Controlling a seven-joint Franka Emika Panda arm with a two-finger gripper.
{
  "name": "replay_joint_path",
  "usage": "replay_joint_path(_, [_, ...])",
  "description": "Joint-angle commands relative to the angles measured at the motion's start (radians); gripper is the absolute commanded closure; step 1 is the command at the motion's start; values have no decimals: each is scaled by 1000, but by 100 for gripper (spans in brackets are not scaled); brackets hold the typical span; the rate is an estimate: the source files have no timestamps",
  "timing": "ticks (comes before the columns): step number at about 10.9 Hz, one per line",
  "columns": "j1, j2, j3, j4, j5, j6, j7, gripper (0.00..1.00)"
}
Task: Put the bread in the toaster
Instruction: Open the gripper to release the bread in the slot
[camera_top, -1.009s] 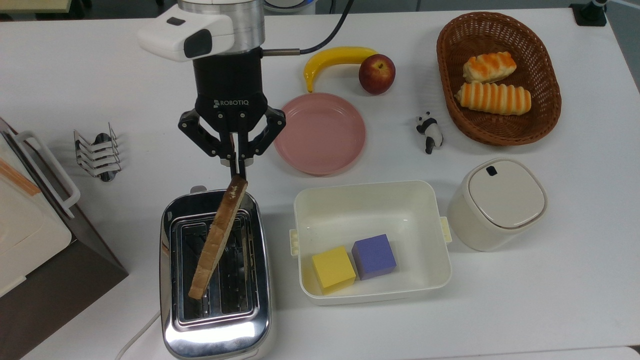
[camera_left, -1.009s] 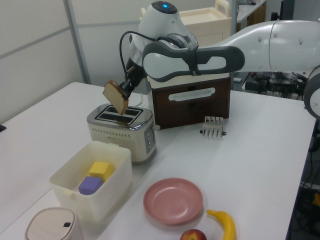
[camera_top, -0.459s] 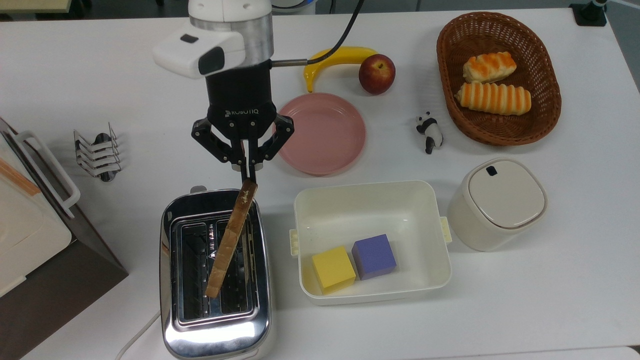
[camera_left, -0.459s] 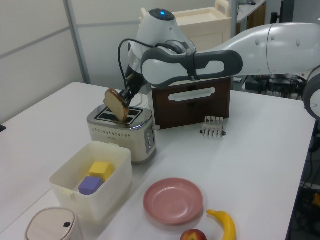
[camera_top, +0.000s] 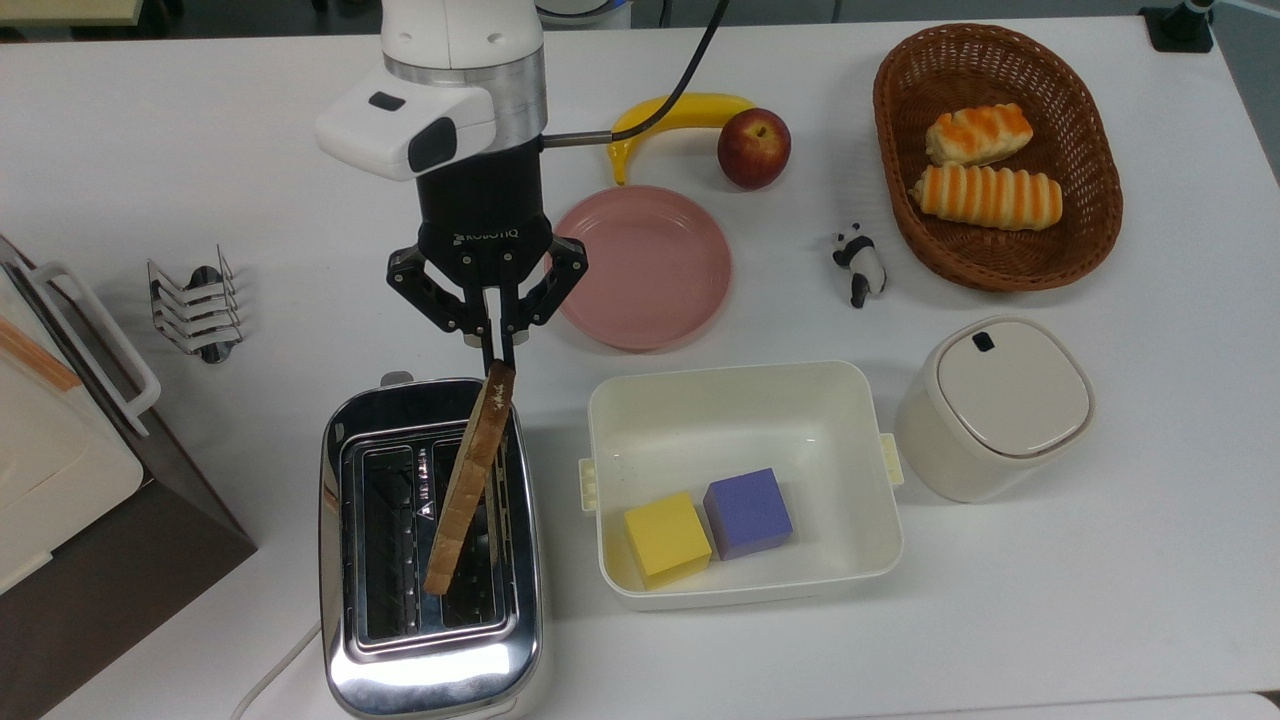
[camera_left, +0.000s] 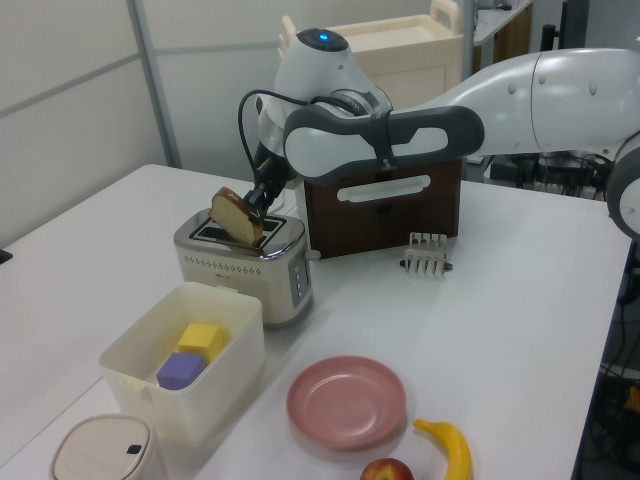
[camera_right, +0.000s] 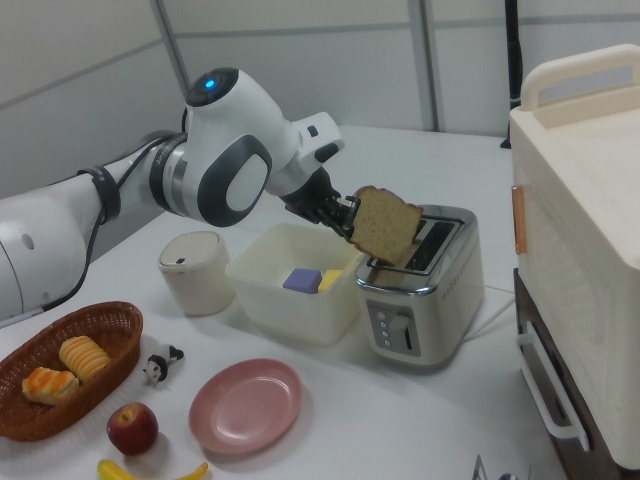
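Roughly two-thirds done by the look of it: picked up and carried over, not dropped in yet. Big white arm (camera_left: 470, 95) reaching across the table (camera_top: 1100, 560) in the left view, wrist bent down over the toaster (camera_top: 432, 548), which sits beside the cream tub (camera_top: 745, 400) with its two blocks.

Gripper (camera_top: 496, 340) pinched tight on one crust edge of the bread (camera_top: 470, 480), fingers squeezed onto it with nothing else between them. Slice held on edge and tilted, pinched end down low, far end tipped up above the slot nearer the tub in the top view. Hard to say whether the low corner has actually entered the slot or just hangs over the opening (right view suggests most of the slice sits clear above the chrome top). Not quite parallel to the slot either, angled a bit across it in the top view.

Left to do, probably: square the slice up with the slot, lower it, let go, pull away. Main risk looks like the low corner catching on the slot rim with that tilt.

Pink plate (camera_top: 645, 265) sitting just behind the gripper in the top view, not involved.
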Motion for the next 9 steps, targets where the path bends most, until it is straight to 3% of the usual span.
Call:
replay_joint_path(1, [-3,-24,-12,-19,29,-19,-35,61])
replay_joint_path(3, [-16,-24,-11,-15,32,-17,-33,51])
replay_joint_path(7, [-12,-30,-14,-16,26,-31,-3,48])
replay_joint_path(8, [-9,-44,-17,-18,14,-80,23,48])
replay_joint_path(9, [-7,-68,-18,-15,11,-168,31,39])
